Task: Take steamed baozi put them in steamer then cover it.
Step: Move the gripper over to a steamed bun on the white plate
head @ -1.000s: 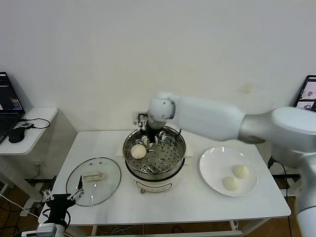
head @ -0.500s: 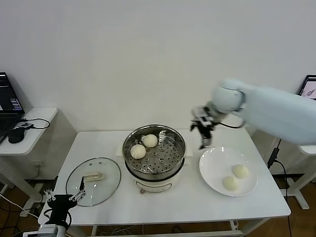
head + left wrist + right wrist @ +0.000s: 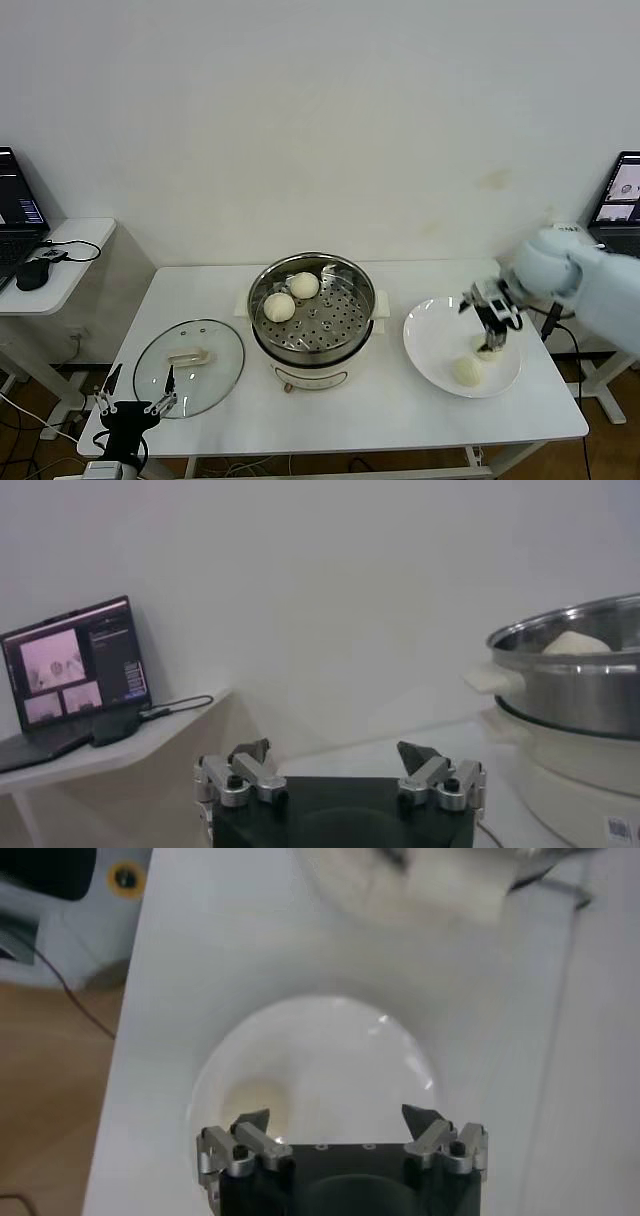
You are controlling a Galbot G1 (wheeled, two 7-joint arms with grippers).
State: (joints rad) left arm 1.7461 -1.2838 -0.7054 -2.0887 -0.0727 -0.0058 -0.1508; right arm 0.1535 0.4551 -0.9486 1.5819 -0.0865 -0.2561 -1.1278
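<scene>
Right gripper (image 3: 489,325) moved from frame centre to plate (image 3: 432,340) at right, fingers apart above a baozi (image 3: 487,347); left gripper (image 3: 135,407) parked lower left, fingers apart.

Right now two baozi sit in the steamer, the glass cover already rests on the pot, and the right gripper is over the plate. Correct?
Not quite. In the head view the cover lies on the table beside the steamer, not on it. Two baozi are inside, and the open right gripper is over the plate.

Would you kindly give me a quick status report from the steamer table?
Right tool open, over plate above a baozi. Left tool open, parked low by table edge. Two baozi in steamer, two on plate; cover off, on table. Nothing in the way.
</scene>
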